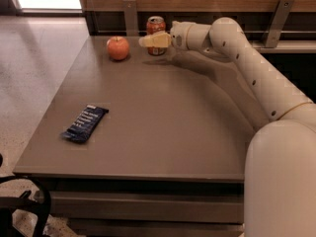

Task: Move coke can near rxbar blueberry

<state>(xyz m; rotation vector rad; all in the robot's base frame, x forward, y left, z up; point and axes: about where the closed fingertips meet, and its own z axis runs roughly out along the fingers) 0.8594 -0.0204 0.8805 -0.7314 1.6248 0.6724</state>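
The coke can [156,25], orange-red with a silver top, stands upright at the far edge of the table. My gripper [152,40] reaches in from the right at the can's lower half. One cream finger [154,41] crosses in front of the can and hides part of it. The jaws stand open around the can, which rests on the table. The rxbar blueberry [85,123], a flat dark navy bar with white print, lies near the table's front left, far from the can.
A red-orange apple [118,48] sits left of the can. The brown table [163,127] has a wooden rail and metal brackets [131,15] behind its far edge. My arm [256,78] spans the right side. A black chair part [19,206] is at the lower left.
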